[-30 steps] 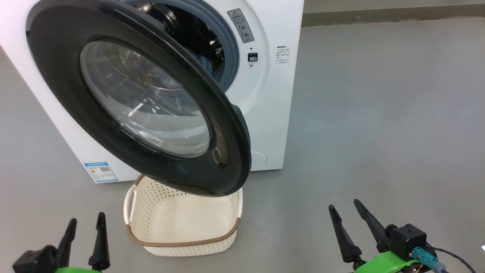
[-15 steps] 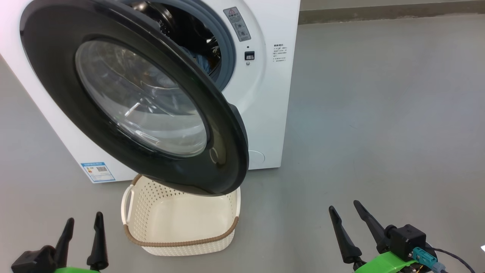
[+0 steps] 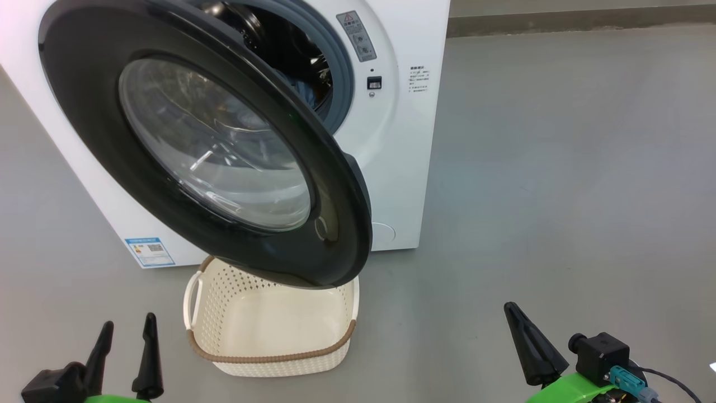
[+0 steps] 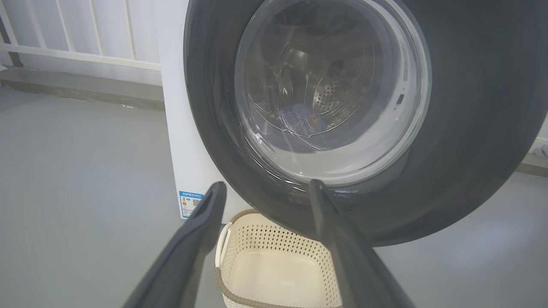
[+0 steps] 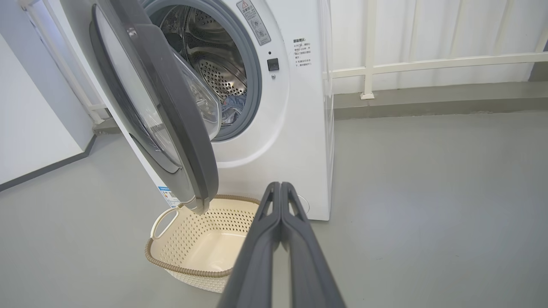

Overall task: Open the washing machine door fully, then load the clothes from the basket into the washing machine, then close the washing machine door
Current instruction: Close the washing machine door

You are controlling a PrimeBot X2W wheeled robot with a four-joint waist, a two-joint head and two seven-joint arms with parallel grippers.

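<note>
The white washing machine [image 3: 403, 168] stands with its black-ringed glass door [image 3: 212, 151] swung wide open toward me. Blue clothes [image 5: 233, 109] lie low inside the steel drum [image 5: 214, 72], and they also show through the door glass [image 4: 299, 122]. The cream basket [image 3: 268, 324] sits on the floor under the door's lower edge, with nothing in it. My left gripper [image 3: 127, 327] is open at the lower left, well short of the basket. My right gripper [image 3: 512, 308] is shut with nothing in it at the lower right; its fingers [image 5: 280, 205] are pressed together.
Grey floor [image 3: 559, 168] spreads wide to the right of the machine. A white railing [image 5: 428, 64] and a low kerb run behind it. A white wall [image 5: 30, 128] stands to the left. A small blue label [image 3: 150, 252] marks the machine's base.
My right gripper has gone from open to shut. The head view shifted slightly; the door, basket and left gripper stay put.
</note>
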